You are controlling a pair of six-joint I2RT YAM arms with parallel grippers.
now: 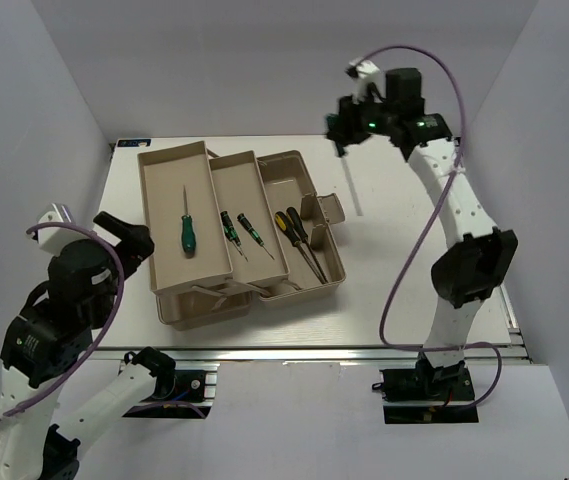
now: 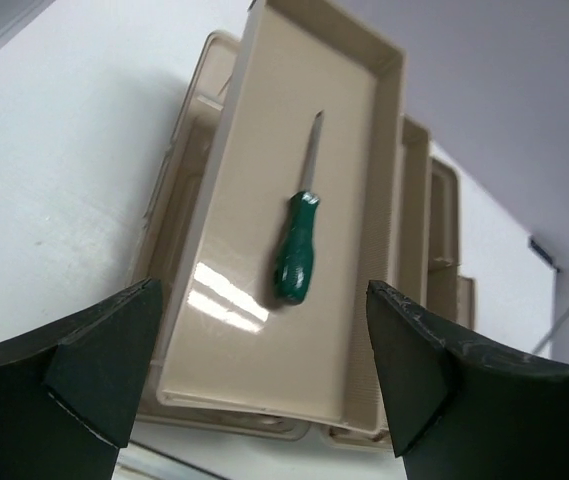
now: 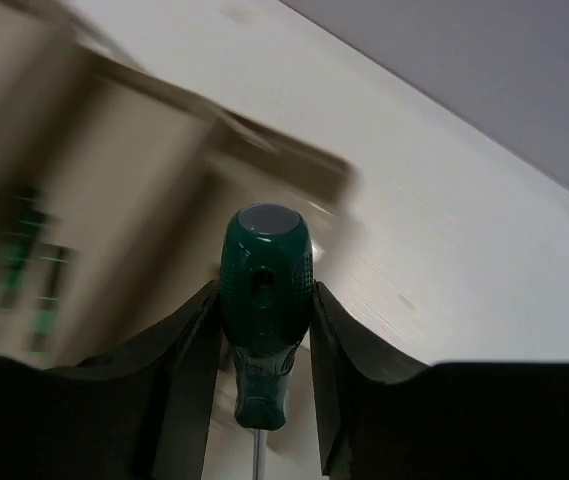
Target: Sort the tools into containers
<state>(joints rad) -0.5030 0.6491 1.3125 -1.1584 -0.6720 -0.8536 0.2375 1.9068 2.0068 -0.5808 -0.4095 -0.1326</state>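
Observation:
My right gripper (image 1: 345,128) hangs high over the table's back right, shut on the handle of a green-handled screwdriver (image 3: 266,285). Its thin shaft (image 1: 354,185) points down and clear of the table. The beige toolbox (image 1: 326,285) lies open with two trays fanned out to the left. Another green-handled screwdriver (image 1: 187,233) lies in the left tray (image 1: 164,180), also seen in the left wrist view (image 2: 296,258). Two small green-and-black screwdrivers (image 1: 236,230) lie in the middle tray (image 1: 232,175). Yellow-and-black ones (image 1: 296,228) lie in the base compartment. My left gripper (image 2: 262,310) stands open high by the left tray's left side.
White walls close in the table on the left, back and right. A metal rail (image 1: 294,358) runs along the table's near edge. The right arm's purple cable (image 1: 404,270) loops down beside the toolbox's right side.

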